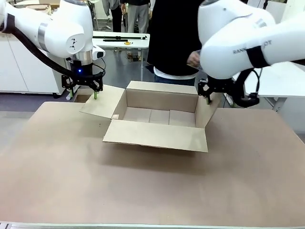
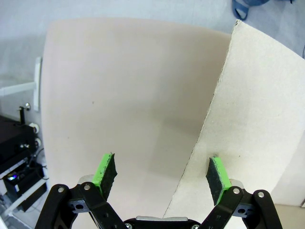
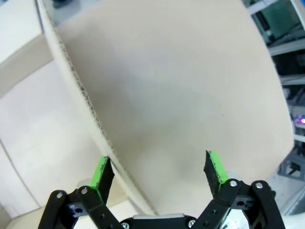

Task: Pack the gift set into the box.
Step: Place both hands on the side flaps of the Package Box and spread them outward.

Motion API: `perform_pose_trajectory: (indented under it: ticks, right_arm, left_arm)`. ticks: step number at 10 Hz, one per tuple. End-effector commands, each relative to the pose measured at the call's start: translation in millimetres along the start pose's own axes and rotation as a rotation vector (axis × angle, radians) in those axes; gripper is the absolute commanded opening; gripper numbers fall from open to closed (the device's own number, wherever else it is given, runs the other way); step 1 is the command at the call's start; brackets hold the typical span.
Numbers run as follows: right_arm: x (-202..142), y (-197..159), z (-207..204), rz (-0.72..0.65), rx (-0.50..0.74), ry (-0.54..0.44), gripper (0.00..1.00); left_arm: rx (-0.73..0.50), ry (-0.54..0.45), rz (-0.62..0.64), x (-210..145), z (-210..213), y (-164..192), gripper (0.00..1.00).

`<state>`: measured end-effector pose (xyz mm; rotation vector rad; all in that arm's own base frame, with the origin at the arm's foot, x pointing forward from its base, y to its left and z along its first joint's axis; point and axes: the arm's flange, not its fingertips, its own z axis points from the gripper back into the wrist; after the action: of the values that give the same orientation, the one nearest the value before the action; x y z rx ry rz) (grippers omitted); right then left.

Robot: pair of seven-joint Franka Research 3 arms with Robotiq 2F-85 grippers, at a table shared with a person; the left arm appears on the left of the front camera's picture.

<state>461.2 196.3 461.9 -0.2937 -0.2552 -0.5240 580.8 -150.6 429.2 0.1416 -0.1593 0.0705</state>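
— Near flap (image 1: 157,136) lies flat toward us; box (image 1: 162,101) sits on the worktop (image 1: 71,181), middle, nearer the far edge, open.
— Grippers?
— Left gripper (image 2: 161,172) spread wide astride the left flap (image 1: 102,102) edge, right gripper (image 3: 159,171) the same on the right flap (image 1: 206,113). Nothing pinched. Probably there to hold flaps back for packing.

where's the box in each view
front: box in the middle of the table, open, flaps spread.
left wrist: one flap takes the right side, its edge running between the fingers of the open left gripper.
right wrist: box on the left, a corrugated flap edge running between the fingers of the open right gripper.
shared landmark: the tan table beside each flap.
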Motion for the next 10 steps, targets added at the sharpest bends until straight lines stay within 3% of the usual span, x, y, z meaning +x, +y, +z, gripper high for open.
perform_pose_trajectory:
  ticks: [1,3,4,8,10]
  right_arm:
    - [-10.2,-33.5,-11.3,-0.013,0.058,0.002,1.00]
    - [-13.2,-51.2,-32.7,0.057,0.171,0.016,1.00]
    - [-4.3,-27.7,-11.1,-0.020,0.025,0.001,1.00]
    - [-4.3,-27.7,-11.1,-0.020,0.025,0.001,1.00]
    - [-5.7,-20.4,-21.5,0.049,0.053,-0.014,1.00]
  left_arm:
    - [0.018,-0.013,0.006,-0.3,0.5,1.9,1.00]
    - [0.018,-0.013,0.006,-0.3,0.5,1.9,1.00]
    - [0.018,-0.013,0.006,-0.3,0.5,1.9,1.00]
    - [0.018,-0.013,0.006,-0.3,0.5,1.9,1.00]
    - [0.018,-0.013,0.006,-0.3,0.5,1.9,1.00]
